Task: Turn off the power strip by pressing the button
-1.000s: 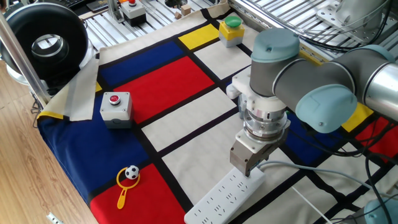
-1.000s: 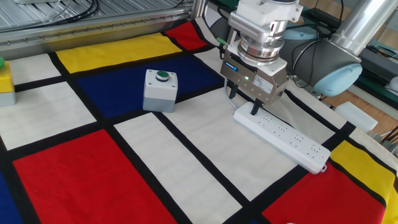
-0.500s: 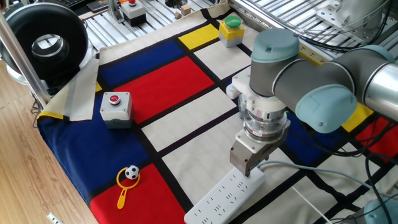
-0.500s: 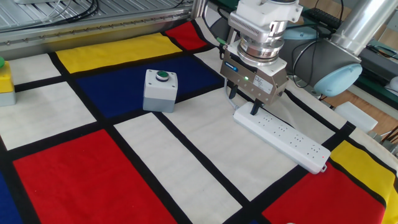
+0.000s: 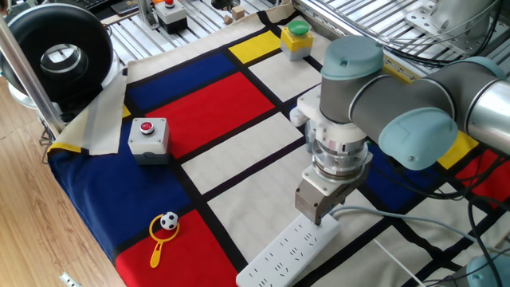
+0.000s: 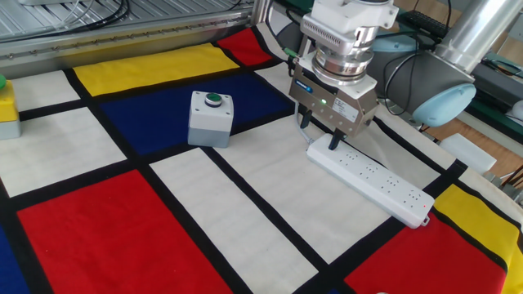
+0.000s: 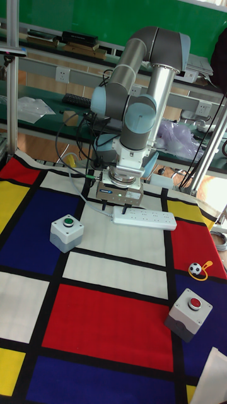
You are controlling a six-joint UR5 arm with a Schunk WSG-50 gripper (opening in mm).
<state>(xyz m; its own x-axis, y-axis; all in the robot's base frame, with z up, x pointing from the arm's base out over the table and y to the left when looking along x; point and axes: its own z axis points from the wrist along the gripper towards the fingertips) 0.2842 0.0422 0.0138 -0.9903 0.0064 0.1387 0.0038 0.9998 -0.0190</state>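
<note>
The white power strip (image 6: pixel 372 181) lies flat on the checked cloth, also seen in one fixed view (image 5: pixel 291 253) and the tall view (image 7: pixel 149 219). My gripper (image 6: pixel 319 134) points straight down over the strip's cable end. Its two dark fingers stand apart, so it is open and holds nothing. One fingertip (image 6: pixel 335 144) rests on the strip's top at that end; the other hangs beside the strip over the cloth. The button is hidden under the gripper. In one fixed view the gripper body (image 5: pixel 321 199) covers the fingertips.
A grey box with a green button (image 6: pixel 210 117) stands left of the gripper. A grey box with a red button (image 5: pixel 148 135), a yellow box with a green button (image 5: pixel 296 38) and a small football toy (image 5: pixel 166 225) sit elsewhere on the cloth. The strip's white cable (image 5: pixel 374 214) runs right.
</note>
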